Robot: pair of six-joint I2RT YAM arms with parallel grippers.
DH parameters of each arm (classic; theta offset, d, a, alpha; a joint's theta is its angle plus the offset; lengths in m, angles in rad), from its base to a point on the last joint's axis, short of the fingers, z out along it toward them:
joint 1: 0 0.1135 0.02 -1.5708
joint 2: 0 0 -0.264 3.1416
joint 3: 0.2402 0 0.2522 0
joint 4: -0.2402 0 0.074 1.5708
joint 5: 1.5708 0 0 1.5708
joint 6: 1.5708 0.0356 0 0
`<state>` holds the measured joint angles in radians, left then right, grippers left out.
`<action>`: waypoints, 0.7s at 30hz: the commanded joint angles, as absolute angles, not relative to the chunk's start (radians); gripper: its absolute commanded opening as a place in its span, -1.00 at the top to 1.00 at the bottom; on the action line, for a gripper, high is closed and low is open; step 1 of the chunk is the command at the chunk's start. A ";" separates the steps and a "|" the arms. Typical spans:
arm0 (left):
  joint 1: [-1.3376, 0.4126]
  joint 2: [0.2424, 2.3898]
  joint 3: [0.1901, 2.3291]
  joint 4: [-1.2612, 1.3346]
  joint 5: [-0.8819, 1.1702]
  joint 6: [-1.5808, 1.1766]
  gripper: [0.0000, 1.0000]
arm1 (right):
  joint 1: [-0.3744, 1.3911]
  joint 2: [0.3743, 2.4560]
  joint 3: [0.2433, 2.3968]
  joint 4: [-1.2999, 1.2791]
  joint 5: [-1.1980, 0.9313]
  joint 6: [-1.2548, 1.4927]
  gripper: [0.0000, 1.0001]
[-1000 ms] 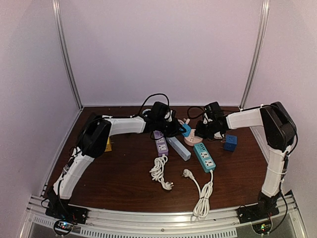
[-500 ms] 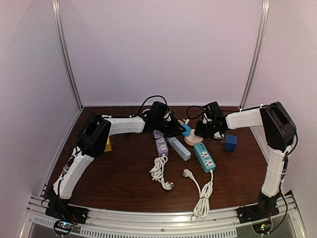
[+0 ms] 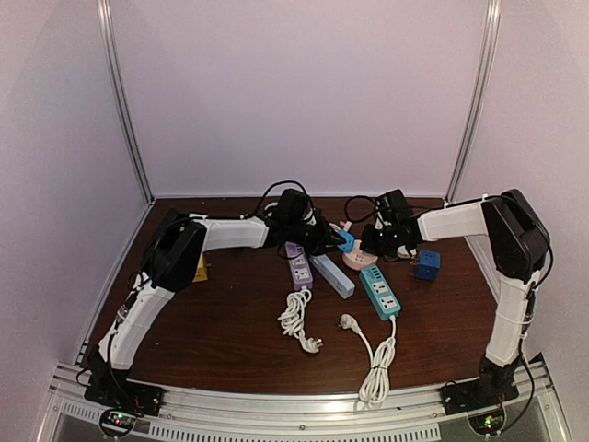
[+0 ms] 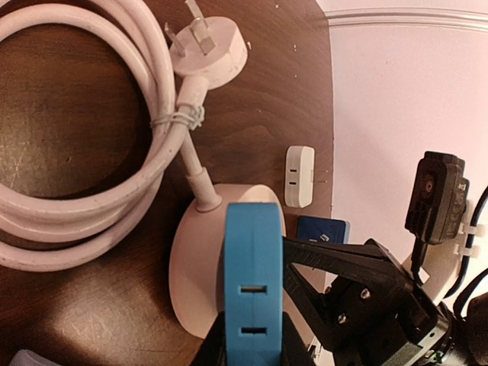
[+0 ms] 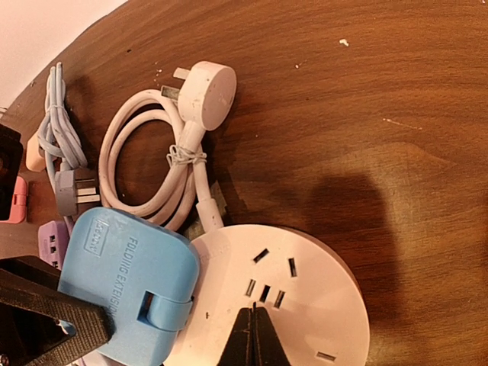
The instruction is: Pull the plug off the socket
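Observation:
A blue folding plug (image 3: 345,242) stands on the left edge of a round pale-pink socket (image 3: 355,261) at the back middle of the table. My left gripper (image 4: 252,341) is shut on the blue plug (image 4: 254,282), one finger on each side, above the socket (image 4: 194,282). My right gripper (image 5: 254,316) is shut and empty. Its tips rest on top of the socket (image 5: 320,320), beside the blue plug (image 5: 126,293). The plug's pins are hidden. In the top view the left gripper (image 3: 333,241) and right gripper (image 3: 370,249) meet over the socket.
The socket's coiled white cord and plug (image 5: 206,91) lie behind it. A teal strip (image 3: 380,291), grey-blue strip (image 3: 331,274), purple strip (image 3: 299,269) and two white cords (image 3: 296,320) lie in front. A blue cube adapter (image 3: 427,265) and a small white adapter (image 4: 299,175) sit to the right.
Both grippers have shifted only slightly over the socket; the right gripper has drawn a little closer to the blue plug. The left stays shut on the plug.

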<state>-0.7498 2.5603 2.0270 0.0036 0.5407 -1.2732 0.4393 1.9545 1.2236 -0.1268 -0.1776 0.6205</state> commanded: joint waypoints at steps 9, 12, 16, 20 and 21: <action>-0.746 2.562 1.992 0.208 0.638 -1.430 1.00 | 0.465 2.010 1.134 -0.222 -0.113 0.595 1.00; -0.746 2.567 1.987 0.223 0.647 -1.445 1.00 | 0.469 2.010 1.128 -0.219 -0.110 0.593 1.00; -0.746 2.568 1.992 0.232 0.650 -1.442 1.00 | 0.474 2.012 1.122 -0.210 -0.112 0.590 1.00; -0.747 2.567 2.067 0.088 0.634 -1.290 1.00 | 0.475 2.019 1.117 -0.197 -0.140 0.597 1.00; -0.747 2.566 2.082 0.049 0.629 -1.252 1.00 | 0.475 2.020 1.115 -0.192 -0.149 0.601 1.00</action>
<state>-0.7395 2.5660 1.9926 0.0925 0.5800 -1.3743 0.4625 1.9522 1.1782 -0.0433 -0.1295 0.6010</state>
